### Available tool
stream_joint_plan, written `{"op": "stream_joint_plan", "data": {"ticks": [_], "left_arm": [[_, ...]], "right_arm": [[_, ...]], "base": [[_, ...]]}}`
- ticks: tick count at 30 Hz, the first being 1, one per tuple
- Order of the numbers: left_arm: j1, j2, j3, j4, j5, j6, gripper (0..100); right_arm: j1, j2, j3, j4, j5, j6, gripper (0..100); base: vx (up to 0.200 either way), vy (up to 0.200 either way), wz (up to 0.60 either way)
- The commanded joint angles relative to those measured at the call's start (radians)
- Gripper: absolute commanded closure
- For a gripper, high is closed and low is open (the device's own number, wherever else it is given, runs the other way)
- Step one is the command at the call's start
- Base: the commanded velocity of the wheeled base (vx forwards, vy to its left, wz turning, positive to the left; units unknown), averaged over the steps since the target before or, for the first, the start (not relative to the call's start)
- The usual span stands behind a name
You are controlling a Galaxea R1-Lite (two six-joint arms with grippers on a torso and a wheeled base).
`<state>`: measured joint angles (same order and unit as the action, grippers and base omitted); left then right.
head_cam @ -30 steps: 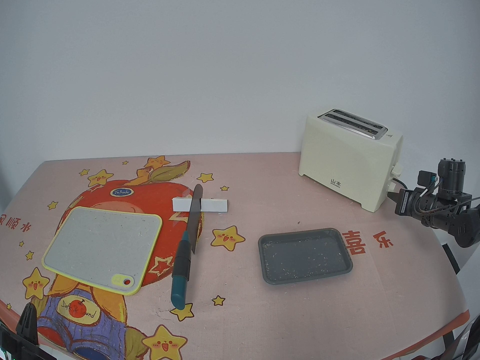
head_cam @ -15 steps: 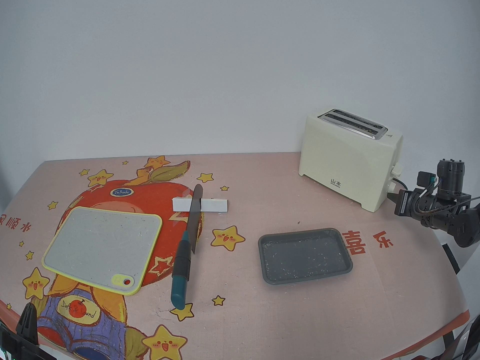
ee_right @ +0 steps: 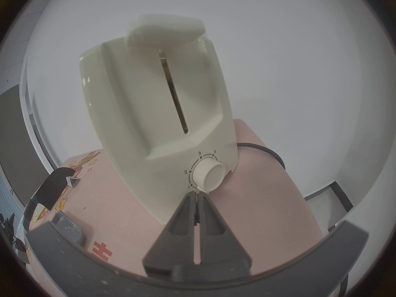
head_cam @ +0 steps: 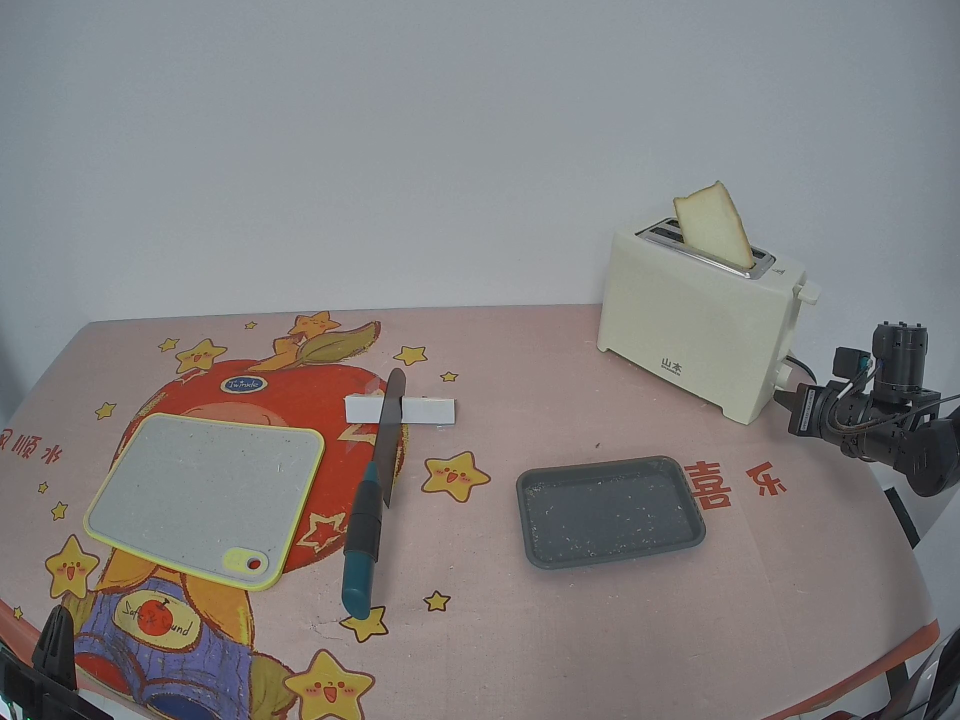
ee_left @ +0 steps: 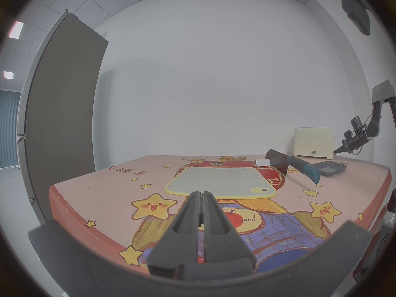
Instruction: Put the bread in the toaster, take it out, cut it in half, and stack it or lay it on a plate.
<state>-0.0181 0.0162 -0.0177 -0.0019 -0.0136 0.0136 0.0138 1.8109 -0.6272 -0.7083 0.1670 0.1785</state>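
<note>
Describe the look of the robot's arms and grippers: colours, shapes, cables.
The left gripper and right gripper have matte dark grey, wedge-shaped fingers tapering to narrow tips on a wide dark base bar. The right arm is black, built of cylindrical joints, with thin black cables looped along the wrist.

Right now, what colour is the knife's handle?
Teal knife handle; head view shows it best.

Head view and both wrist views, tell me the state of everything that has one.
bread: sticking up, tilted, from the toaster slot
lever: up
knife: lying, blade across a white block
cutting board: lying flat
tray: flat, crumbs inside
left hand: shut, holding nothing
right hand: shut, holding nothing
</note>
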Motion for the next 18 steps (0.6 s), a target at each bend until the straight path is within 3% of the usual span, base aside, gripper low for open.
{"op": "stream_joint_plan", "data": {"ticks": [1, 18], "left_arm": [[0.000, -0.001, 0.018, -0.001, 0.000, 0.000, 100], [0.001, -0.001, 0.018, -0.001, 0.000, 0.000, 100]], "right_arm": [[0.005, 0.001, 0.004, 0.000, -0.001, -0.001, 100], [0.005, -0.001, 0.006, 0.000, -0.004, -0.001, 100]], "base": [[0.000, 0.000, 0.00], [0.000, 0.000, 0.00]]}}
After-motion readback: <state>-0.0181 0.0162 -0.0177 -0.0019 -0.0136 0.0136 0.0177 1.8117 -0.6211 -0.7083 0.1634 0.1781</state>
